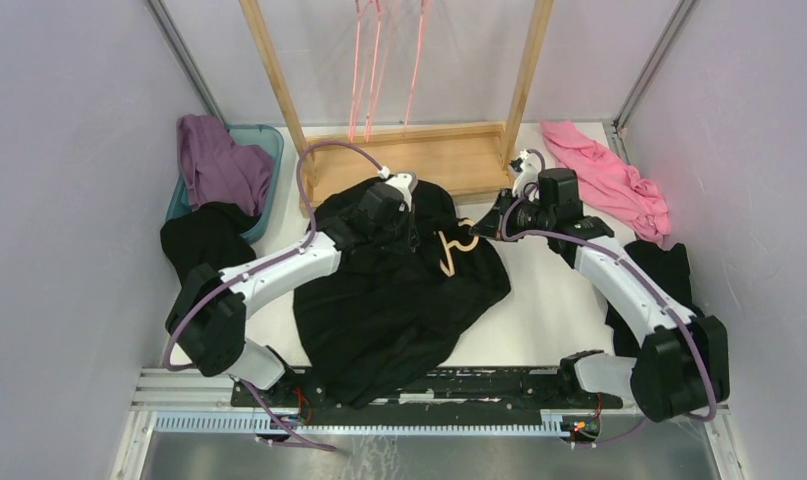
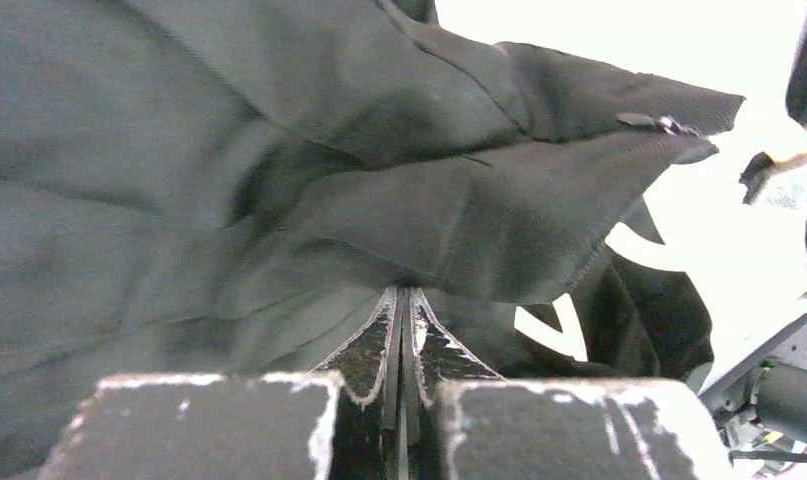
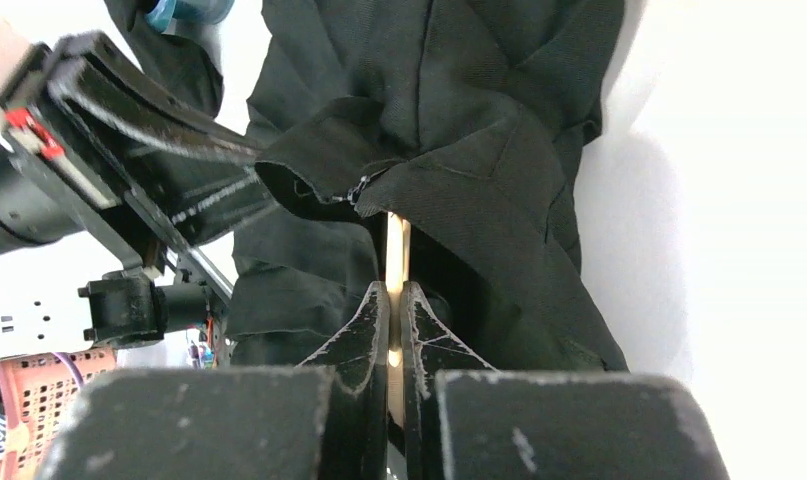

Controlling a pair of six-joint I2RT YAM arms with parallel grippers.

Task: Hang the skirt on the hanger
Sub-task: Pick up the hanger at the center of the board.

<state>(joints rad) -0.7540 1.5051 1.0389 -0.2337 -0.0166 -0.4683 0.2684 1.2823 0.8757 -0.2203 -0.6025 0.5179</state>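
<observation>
The black pleated skirt [image 1: 399, 300] lies bunched on the table in front of the arms, and it fills the left wrist view [image 2: 279, 180]. The pale beige hanger [image 1: 457, 247] lies partly under the skirt's top edge, with a curved piece and a straight piece showing. My left gripper [image 1: 411, 215] is shut on a fold of the skirt's waist edge [image 2: 404, 295] and holds it raised. My right gripper [image 1: 482, 228] is shut on the hanger [image 3: 396, 250], which runs up under the lifted fabric [image 3: 459, 190]. Bits of the hanger show in the left wrist view [image 2: 549, 335].
A teal basin [image 1: 269, 135] with a purple garment [image 1: 219, 160] stands at the back left, with a black garment [image 1: 204, 240] beside it. A pink garment [image 1: 609, 175] lies at the back right and another black one [image 1: 669, 270] at the right. A wooden rack [image 1: 409, 160] holds pink wire hangers [image 1: 374, 70].
</observation>
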